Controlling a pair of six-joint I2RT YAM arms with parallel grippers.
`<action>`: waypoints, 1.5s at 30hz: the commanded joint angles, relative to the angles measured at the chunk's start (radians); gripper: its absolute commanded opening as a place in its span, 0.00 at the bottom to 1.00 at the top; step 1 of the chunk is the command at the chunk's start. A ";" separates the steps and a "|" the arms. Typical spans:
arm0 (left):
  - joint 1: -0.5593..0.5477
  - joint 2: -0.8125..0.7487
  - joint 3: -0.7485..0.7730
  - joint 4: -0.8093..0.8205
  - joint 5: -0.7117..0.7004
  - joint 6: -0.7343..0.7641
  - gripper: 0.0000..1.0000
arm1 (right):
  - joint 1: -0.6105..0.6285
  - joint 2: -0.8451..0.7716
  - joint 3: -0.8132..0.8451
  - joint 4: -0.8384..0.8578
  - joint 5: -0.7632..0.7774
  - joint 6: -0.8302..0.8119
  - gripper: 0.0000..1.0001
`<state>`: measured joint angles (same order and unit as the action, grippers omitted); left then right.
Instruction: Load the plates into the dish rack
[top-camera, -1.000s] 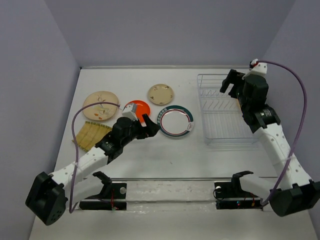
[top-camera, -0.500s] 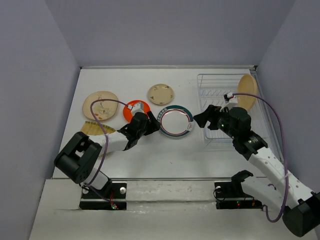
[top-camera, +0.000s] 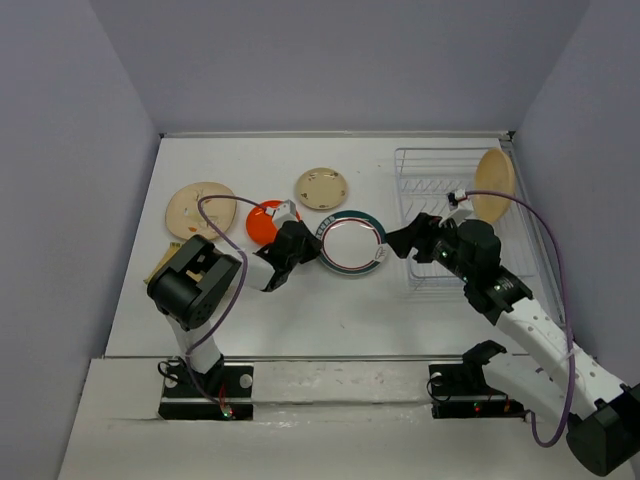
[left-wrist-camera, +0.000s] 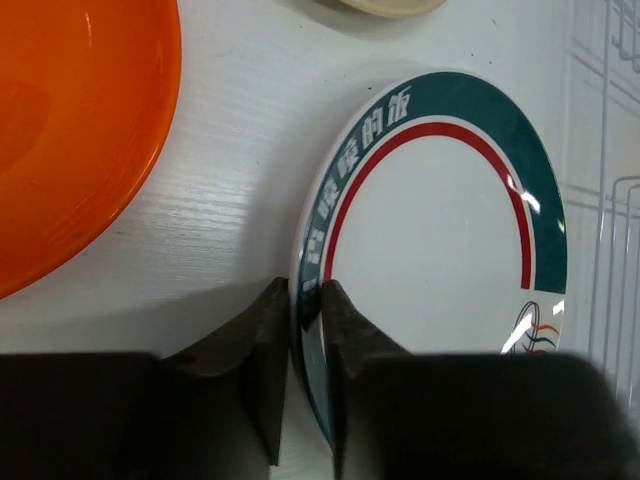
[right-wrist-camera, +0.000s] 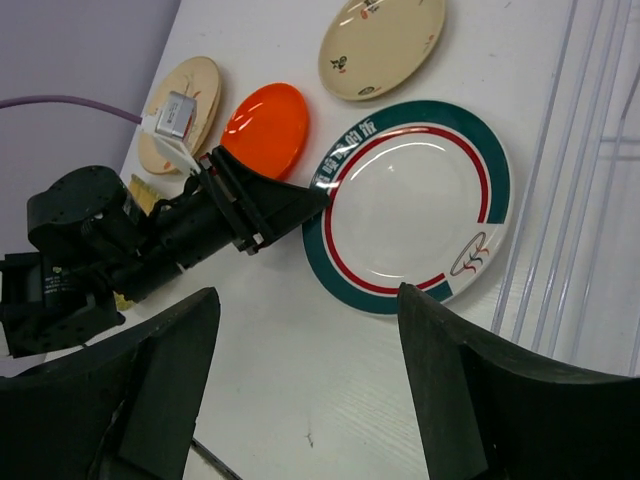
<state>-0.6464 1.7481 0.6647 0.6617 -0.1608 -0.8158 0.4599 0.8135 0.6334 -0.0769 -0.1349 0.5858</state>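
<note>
l jaws pinch green-rim plate (left-wrist-camera: 440, 260) edge, prob. gripped; r jaws wide, empty.

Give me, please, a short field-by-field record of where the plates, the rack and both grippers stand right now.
Left gripper: jaws closed on the left rim of the green-rimmed plate, which lies on the table
Right gripper: jaws open, empty, near the left side of the dish rack
In rack: one plain tan plate, upright at the far right end
On table: orange-red plate, cream patterned plate, second tan plate
</note>
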 joint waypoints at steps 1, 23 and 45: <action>0.007 0.030 -0.011 0.128 -0.034 0.004 0.06 | 0.008 0.007 -0.017 0.065 -0.045 0.026 0.77; 0.021 -0.915 -0.202 -0.211 0.257 0.204 0.05 | 0.008 0.328 0.190 0.025 -0.289 -0.199 0.93; 0.021 -0.996 0.005 -0.347 0.463 0.252 0.56 | -0.027 0.259 0.155 0.218 -0.629 -0.053 0.07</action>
<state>-0.5995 0.7628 0.5312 0.2386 0.1909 -0.5888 0.4240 1.1332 0.7528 0.0971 -0.7116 0.5175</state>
